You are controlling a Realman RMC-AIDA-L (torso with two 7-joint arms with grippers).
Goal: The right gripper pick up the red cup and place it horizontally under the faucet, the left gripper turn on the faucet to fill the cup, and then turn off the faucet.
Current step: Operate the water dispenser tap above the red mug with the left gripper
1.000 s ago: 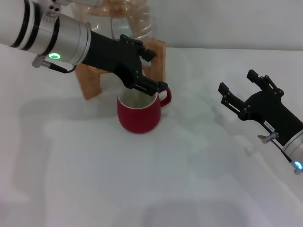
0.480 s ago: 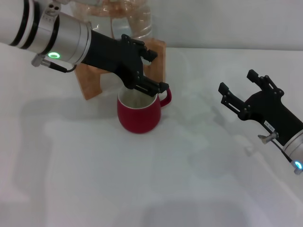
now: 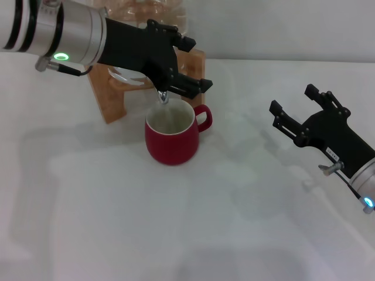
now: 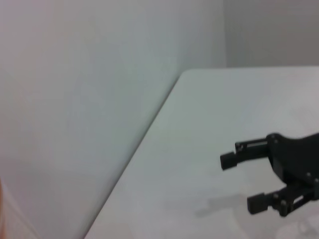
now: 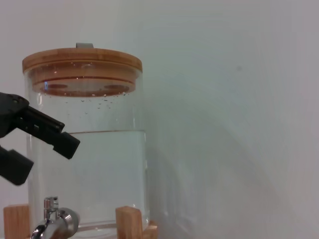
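Observation:
The red cup point(image 3: 171, 137) stands upright on the white table, its handle pointing right, directly below the faucet's chrome spout point(image 3: 163, 97). My left gripper point(image 3: 191, 64) is open, its fingers spread just above and to the right of the spout and clear of the cup. The faucet's lever is hidden behind it in the head view. In the right wrist view the faucet point(image 5: 54, 222) sits below the left gripper point(image 5: 45, 158), apart from its fingers. My right gripper point(image 3: 292, 99) is open and empty, well right of the cup; it also shows in the left wrist view point(image 4: 241, 182).
A glass water jar point(image 5: 89, 164) with a wooden lid point(image 5: 82, 64) sits on a wooden stand point(image 3: 111, 99) behind the cup. The white table point(image 3: 176, 222) stretches forward, and a plain wall stands behind it.
My left gripper has lifted up and back from the cup's rim, uncovering the spout. The cup and the right arm have not moved.

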